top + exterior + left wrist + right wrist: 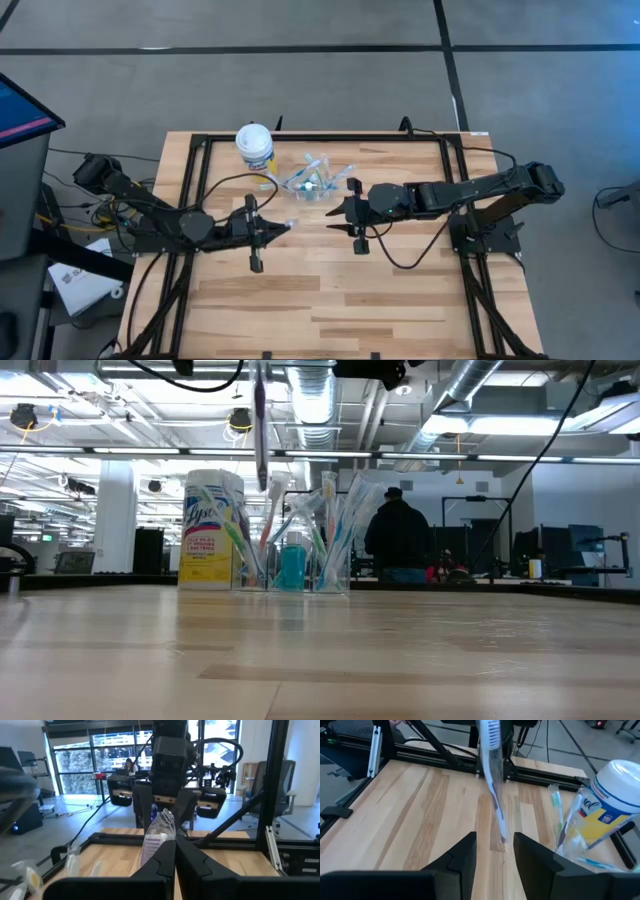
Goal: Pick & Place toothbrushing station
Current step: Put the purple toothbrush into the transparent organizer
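Toothbrush (491,780) sits pinched in my left gripper (285,228), ahead of my right gripper's (333,212) part-open jaws; cup (312,185) not yet reached.

Seen from above, table (330,290) centre as clock hub: canister (255,146) at approx 11 o'clock, near the far edge. Cup (312,185) just beside it toward 12, w/ toothbrushes (318,168) standing in it and tube (291,565) in among them. Left gripper (286,228) sits approx 9 o'clock of centre, right gripper (334,213) approx 1 o'clock; they face each other, a gap between. One toothbrush (156,836) sticks out fwd from the left gripper, toward the right one.
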